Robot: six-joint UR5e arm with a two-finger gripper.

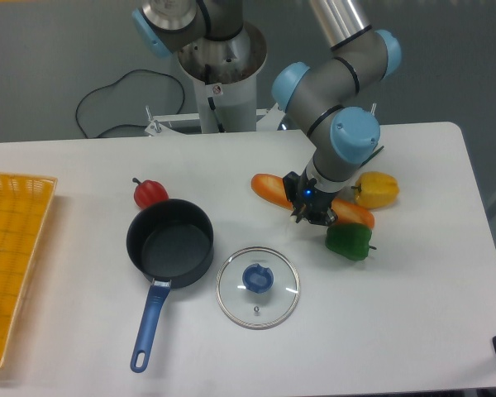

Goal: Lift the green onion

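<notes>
Only the dark green leaf tips and white end of the green onion (378, 153) show, the tips poking out behind the arm's blue wrist joint at the right. The rest of the stalk runs down-left under the wrist toward the fingers, where its white end pokes out. My gripper (311, 212) is low over the middle of the orange carrot-like stick (269, 188). Its fingers are drawn together there, apparently shut on the stalk.
A green bell pepper (349, 241) lies just right of the gripper and a yellow pepper (377, 189) behind it. A red pepper (150, 193), a dark pot (170, 241) with a blue handle and a glass lid (257, 286) sit to the left. A yellow basket (8, 248) is at the left edge.
</notes>
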